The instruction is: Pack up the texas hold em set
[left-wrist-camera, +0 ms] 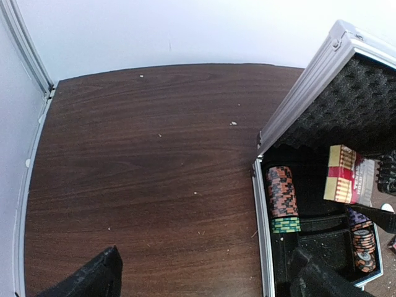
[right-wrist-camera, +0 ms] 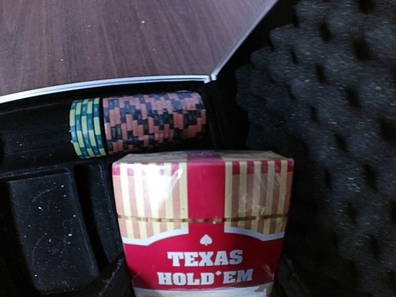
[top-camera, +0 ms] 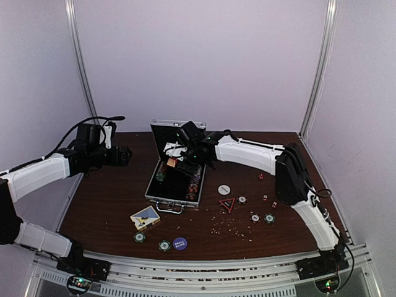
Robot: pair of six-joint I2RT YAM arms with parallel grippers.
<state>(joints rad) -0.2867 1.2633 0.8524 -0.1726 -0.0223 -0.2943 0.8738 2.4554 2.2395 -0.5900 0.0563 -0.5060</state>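
The right jaws are clamped on a red-and-cream card deck (right-wrist-camera: 201, 223) marked "TEXAS HOLD'EM", which they hold inside the open silver case (top-camera: 159, 193), close to its raised lid (right-wrist-camera: 334, 124) with the black egg-crate foam. Whether the deck touches the lining below, I cannot tell. Just behind the deck in the right wrist view, a row of orange-and-black chips (right-wrist-camera: 151, 120) with a few green ones at one end lies in a slot along the case's edge. A second chip row (top-camera: 195, 182) lies along the opposite side. The left jaws stand wide apart with nothing between them, above bare table (left-wrist-camera: 136, 161) just left of the case. Still out on the table are a second deck (top-camera: 145, 218) near the case's front corner, loose chips (top-camera: 164, 245) along the near edge, more chips (top-camera: 255, 218) to the right of the case, and small red dice (top-camera: 265, 198) among scattered crumbs.
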